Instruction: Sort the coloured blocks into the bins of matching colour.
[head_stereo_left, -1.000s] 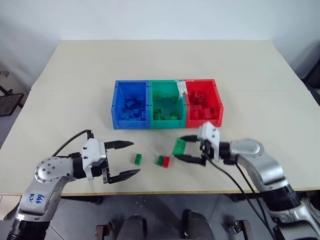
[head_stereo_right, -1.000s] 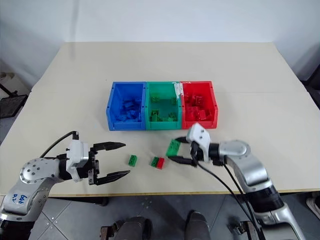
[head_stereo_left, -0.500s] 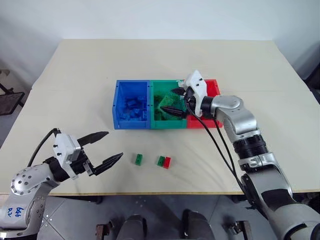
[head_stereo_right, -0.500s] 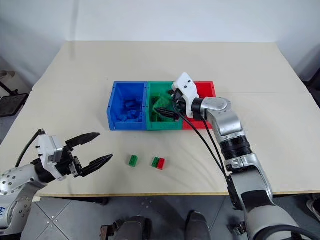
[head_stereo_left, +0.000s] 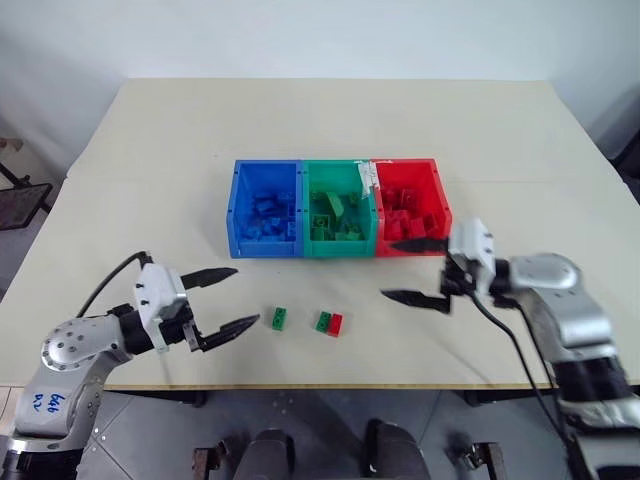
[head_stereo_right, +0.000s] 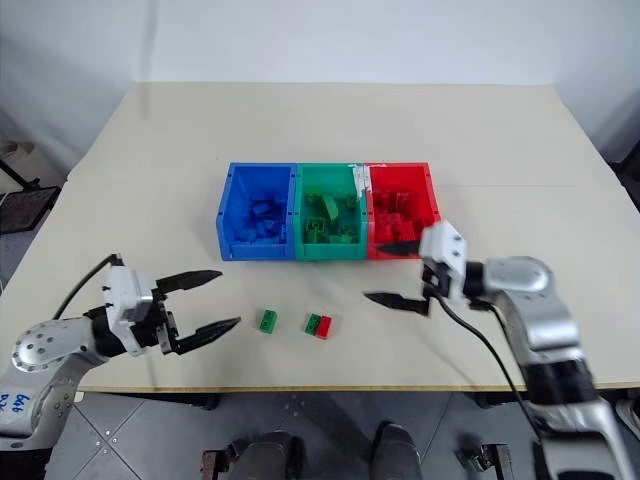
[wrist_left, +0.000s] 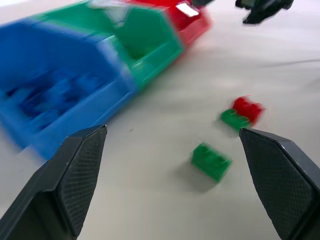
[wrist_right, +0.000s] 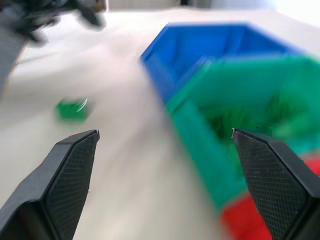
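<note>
The left pincer (head_stereo_left: 222, 300) hangs over the bench's (head_stereo_left: 150, 170) near edge toward its left corner, fingers spread wide apart with nothing between them. Past its tips, near the near edge, lies a small green block (head_stereo_left: 277, 318), and a little farther along sits a green-and-red pair (head_stereo_left: 328, 322), the two bricks touching side by side.

The right pincer (head_stereo_left: 412, 270) hovers just in front of the red bin (head_stereo_left: 441, 200), its fingers likewise wide apart and empty, pointing across toward the loose blocks.

The three bins stand joined in a row at the middle of the bench: blue bin (head_stereo_left: 235, 205) toward the left edge, green bin (head_stereo_left: 308, 180) in the centre, red toward the right edge. Each holds a heap of bricks of its own colour.

The left wrist view shows the lone green block and the pair close up between its own fingers, with the other pincer beyond the blocks. The right wrist view gives the green and blue bins' walls from the side, and the single green block on the bare bench.
</note>
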